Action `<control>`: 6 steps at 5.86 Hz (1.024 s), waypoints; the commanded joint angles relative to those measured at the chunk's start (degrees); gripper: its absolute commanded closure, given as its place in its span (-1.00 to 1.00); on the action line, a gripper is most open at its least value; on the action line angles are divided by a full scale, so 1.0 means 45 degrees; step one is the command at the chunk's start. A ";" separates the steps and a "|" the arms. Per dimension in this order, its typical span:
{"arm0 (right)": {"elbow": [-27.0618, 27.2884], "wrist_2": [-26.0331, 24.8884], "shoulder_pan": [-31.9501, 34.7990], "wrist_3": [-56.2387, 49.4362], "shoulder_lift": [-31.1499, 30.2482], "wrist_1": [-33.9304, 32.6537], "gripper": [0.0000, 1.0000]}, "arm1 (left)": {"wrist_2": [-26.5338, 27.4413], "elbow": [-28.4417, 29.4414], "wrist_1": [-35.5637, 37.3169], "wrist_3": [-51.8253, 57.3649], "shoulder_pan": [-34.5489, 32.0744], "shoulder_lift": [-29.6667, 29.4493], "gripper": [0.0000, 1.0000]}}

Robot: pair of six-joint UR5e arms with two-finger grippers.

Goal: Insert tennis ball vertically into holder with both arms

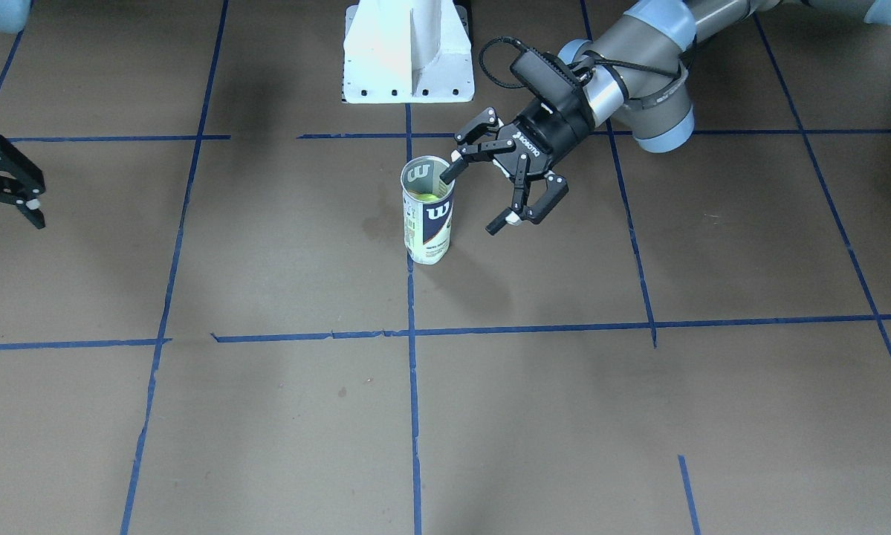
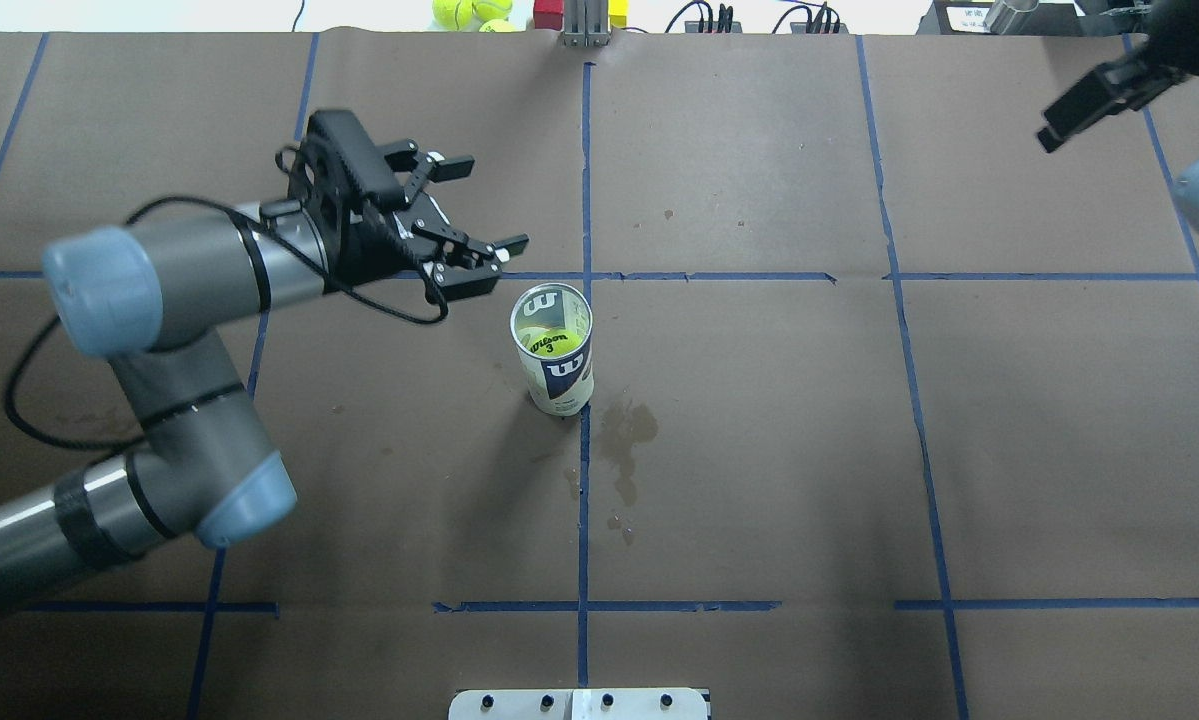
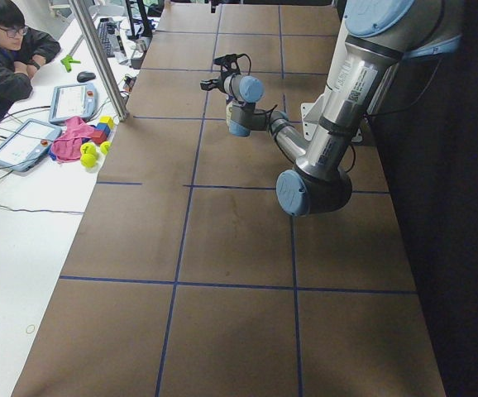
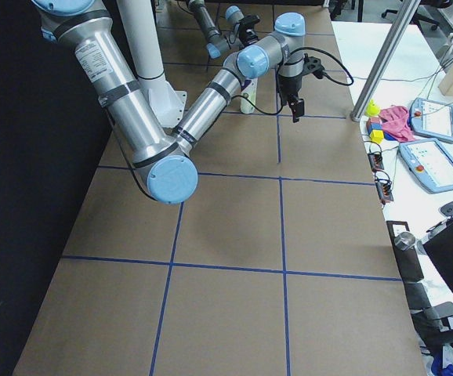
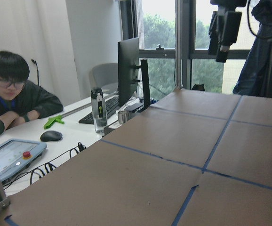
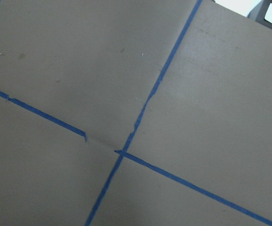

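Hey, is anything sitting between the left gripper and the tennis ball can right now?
No. The left gripper is open beside the holder, with only bare table between them. A tennis ball is already inside.

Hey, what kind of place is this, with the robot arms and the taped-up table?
Most likely a robotics lab. The table is covered in brown paper gridded with blue tape, an operator sits at an adjoining desk with control tablets, and a computer monitor stands by windows.

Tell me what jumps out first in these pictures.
The holder stands upright mid-table on the blue tape line, a yellow-green tennis ball visible inside. The left gripper hangs open just beside its rim, holding nothing. The right gripper is moving, well away from the holder.
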 commanded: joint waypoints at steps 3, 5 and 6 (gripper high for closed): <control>-0.0051 0.0956 0.2839 -0.5155 -0.3073 0.0006 -0.98 | -0.6690 -0.0928 0.9880 0.3926 -0.4260 -0.0261 -1.00; -0.0538 0.1054 0.4016 -0.7296 -0.4501 0.0026 -0.99 | -0.6643 -0.0423 1.1209 0.7612 -0.6404 0.0727 -1.00; -0.0946 0.1074 0.4426 -0.7282 -0.4894 0.0007 -1.00 | -0.6778 -0.0322 1.1599 0.7064 -0.8041 0.2069 -1.00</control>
